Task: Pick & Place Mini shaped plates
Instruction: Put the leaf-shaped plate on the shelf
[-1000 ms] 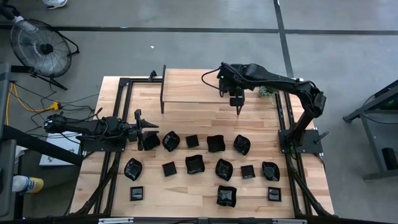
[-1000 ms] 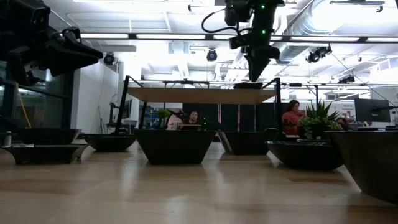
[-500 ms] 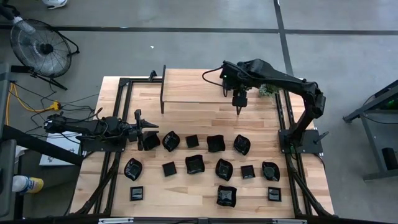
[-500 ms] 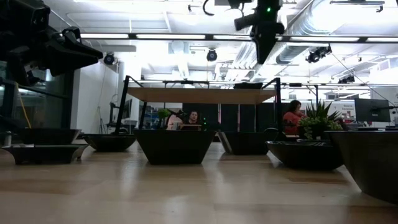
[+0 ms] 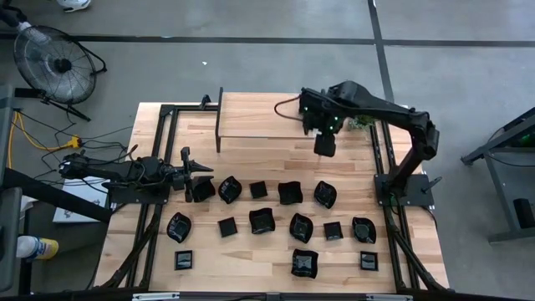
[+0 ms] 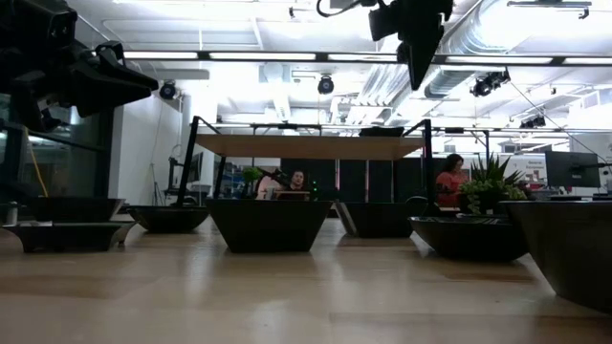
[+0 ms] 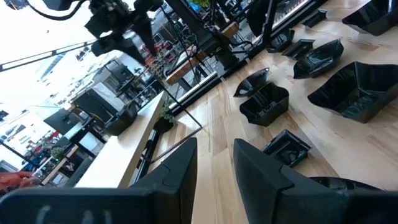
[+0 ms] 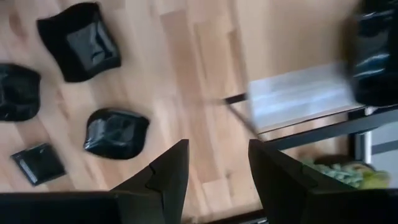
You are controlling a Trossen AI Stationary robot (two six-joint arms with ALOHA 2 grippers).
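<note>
Bare table lies between raised shelf and crowded plates.

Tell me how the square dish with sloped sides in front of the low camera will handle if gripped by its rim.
The square dish looks rigid and glossy, so fingers may slip. Its sides flare outward from a narrower base, so a rim pinch could slide upward. It seems light and might skid if nudged.

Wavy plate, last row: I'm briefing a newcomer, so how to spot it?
On the table, find the three-plate row farthest from the shelf. The wavy plate is its middle one, larger than the two small square neighbours.
</note>
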